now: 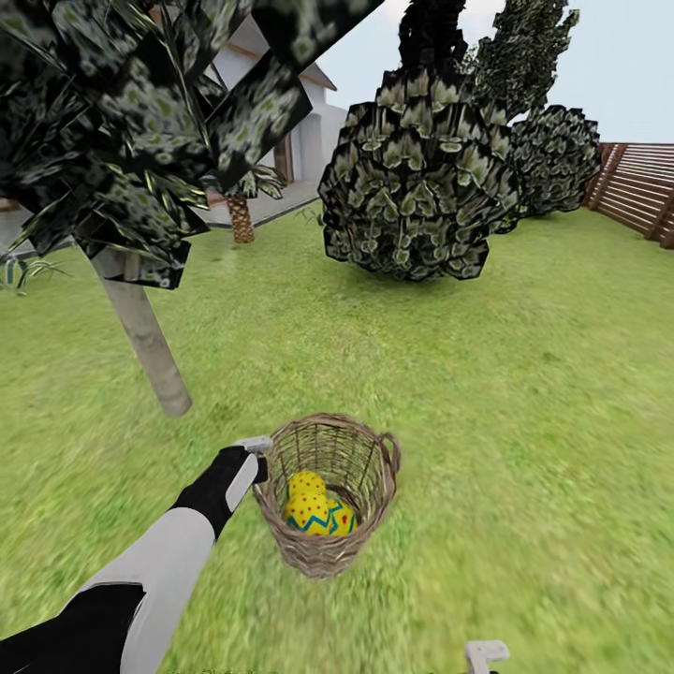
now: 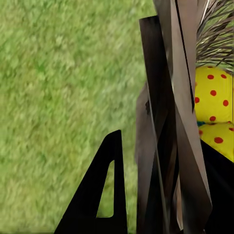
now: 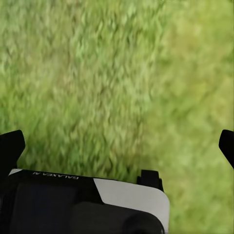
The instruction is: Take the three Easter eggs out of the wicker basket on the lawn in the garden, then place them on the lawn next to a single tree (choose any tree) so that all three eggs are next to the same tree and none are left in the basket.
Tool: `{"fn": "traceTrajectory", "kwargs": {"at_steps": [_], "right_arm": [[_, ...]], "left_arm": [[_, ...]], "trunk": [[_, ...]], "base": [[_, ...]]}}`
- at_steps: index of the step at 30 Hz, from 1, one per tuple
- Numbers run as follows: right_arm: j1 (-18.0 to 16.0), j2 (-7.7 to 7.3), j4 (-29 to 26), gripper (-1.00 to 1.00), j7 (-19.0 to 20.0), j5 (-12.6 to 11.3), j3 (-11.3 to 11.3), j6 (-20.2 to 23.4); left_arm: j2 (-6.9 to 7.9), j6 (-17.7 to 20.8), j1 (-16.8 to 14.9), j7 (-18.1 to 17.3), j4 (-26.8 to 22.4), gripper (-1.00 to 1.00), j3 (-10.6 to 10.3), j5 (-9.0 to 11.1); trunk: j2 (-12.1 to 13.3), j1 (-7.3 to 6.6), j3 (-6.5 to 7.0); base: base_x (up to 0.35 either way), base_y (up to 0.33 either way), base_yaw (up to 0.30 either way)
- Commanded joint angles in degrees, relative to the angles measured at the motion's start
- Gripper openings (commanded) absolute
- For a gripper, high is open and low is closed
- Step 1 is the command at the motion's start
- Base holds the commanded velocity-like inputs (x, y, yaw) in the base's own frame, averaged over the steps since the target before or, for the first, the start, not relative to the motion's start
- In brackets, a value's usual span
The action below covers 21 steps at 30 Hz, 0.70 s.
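The wicker basket (image 1: 328, 548) hangs tilted above the lawn (image 1: 524, 393) just ahead of me. Three yellow Easter eggs (image 1: 318, 513) with red dots and a blue zigzag lie inside it. My left gripper (image 1: 255, 451) is at the basket's left rim, shut on the woven wall. In the left wrist view one black finger (image 2: 97, 195) stands outside the basket wall (image 2: 165, 126), and the eggs (image 2: 214, 95) lie just behind that wall. My right gripper (image 3: 122, 141) hangs open over bare grass; its tip (image 1: 485, 652) shows at the bottom edge of the head view.
A tree with a pale leaning trunk (image 1: 145, 342) stands close to the basket's far left. Large dark bushes (image 1: 417, 178) rise further back, with a short palm (image 1: 241, 215) and a white house (image 1: 304, 122) behind. A slatted fence (image 1: 641, 192) runs along the right.
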Motion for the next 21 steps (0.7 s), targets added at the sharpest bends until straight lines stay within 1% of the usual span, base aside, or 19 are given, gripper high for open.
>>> {"fn": "traceTrajectory", "kwargs": {"at_steps": [1, 21], "right_arm": [[0.0, -0.05, 0.0, 1.00, 0.2, 0.6, -0.5, -0.2], [0.0, -0.05, 0.0, 1.00, 0.1, 0.6, -0.5, -0.2]], "left_arm": [[-0.07, -0.1, -0.1, 0.4, -0.1, -1.00, 0.3, 1.0], [-0.07, -0.1, -0.1, 0.4, -0.1, -1.00, 0.3, 1.0]], "trunk": [[0.3, -0.21, 0.06], [8.4, -4.60, 2.78]], "base": [[0.000, 0.000, 0.244], [0.000, 0.000, 0.245]]}}
